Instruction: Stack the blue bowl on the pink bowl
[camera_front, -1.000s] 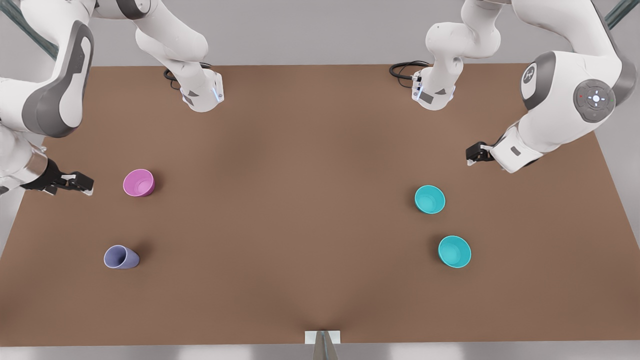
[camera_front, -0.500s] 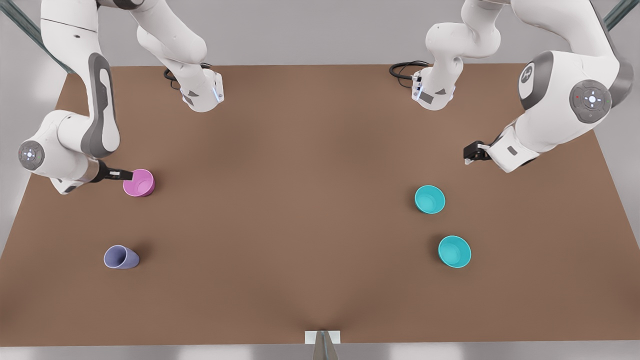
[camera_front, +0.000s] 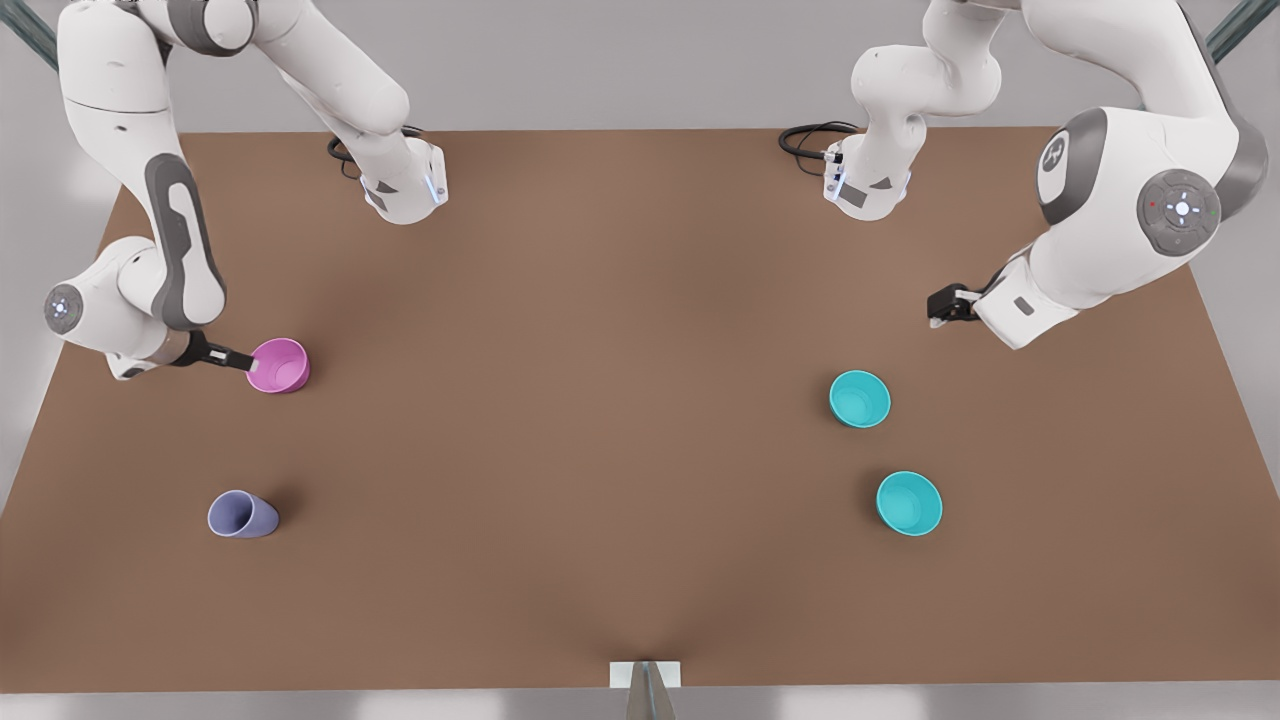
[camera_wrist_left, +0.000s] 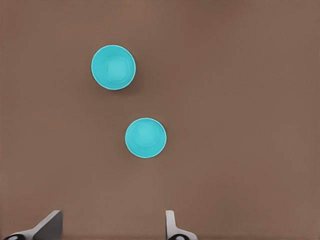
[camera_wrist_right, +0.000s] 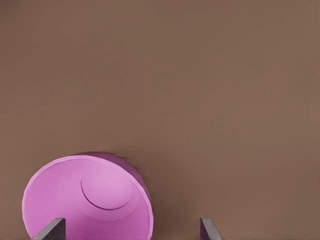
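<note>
A: Biggest first: what carries it all?

B: A brown desk (camera_front: 640, 300), with two white arms reaching in from its far edge. By the front view's clock, one works at 9 and the other waits at 2.

A: And the bowls?

B: The pink bowl (camera_front: 278, 365) stands upright at 9 o'clock. The blue bowl (camera_front: 859, 398) stands upright at 3 o'clock, and a second turquoise bowl (camera_front: 909, 503) of the same look sits near it at 4, the two apart. I cannot tell which of the pair the task means, so I call the one closer to the waiting arm the blue one. All the bowls are well apart from the pink one, nothing stacked.

A: Anything smaller?

B: A lavender cup (camera_front: 243, 514) at 8 o'clock.

A: The hands?

B: The right hand (camera_front: 250, 361) is at the pink bowl's rim, fingers spread wide; in its wrist view one finger (camera_wrist_right: 50, 229) shows against the bowl (camera_wrist_right: 90, 200) and the other off to the side, gripping nothing. The left hand (camera_front: 938, 308) hangs at 2 o'clock, its fingers (camera_wrist_left: 50, 224) parted, looking down on the blue bowl (camera_wrist_left: 145, 137) and its twin (camera_wrist_left: 113, 67)
</note>
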